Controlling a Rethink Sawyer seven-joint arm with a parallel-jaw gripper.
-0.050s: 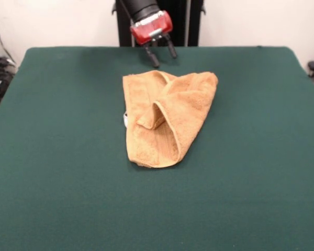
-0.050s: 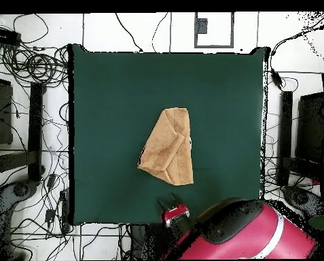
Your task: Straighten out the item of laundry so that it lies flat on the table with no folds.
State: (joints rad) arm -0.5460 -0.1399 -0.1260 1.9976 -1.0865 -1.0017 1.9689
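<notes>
A golden-tan towel (image 1: 165, 117) lies folded on the green table (image 1: 52, 157). The gripper (image 1: 160, 52) hovers spread, empty. Pinching both layers could just drag the fold

Towel (image 1: 165, 117) (image 2: 168, 146): golden-tan terry cloth, nubbly matt pile, flatter woven band along an edge. Table (image 1: 52, 157) (image 2: 110, 102): dark green top, matt, felt-like. Gripper (image 1: 160, 51) (image 2: 168, 201): glossy red housing, probably plastic; fingers (image 1: 152, 56) black and dull.

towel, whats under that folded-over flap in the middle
More of the towel itself: the flap lies on a lower layer resting on the green table. Anything between the layers is covered and can't be seen.
</notes>
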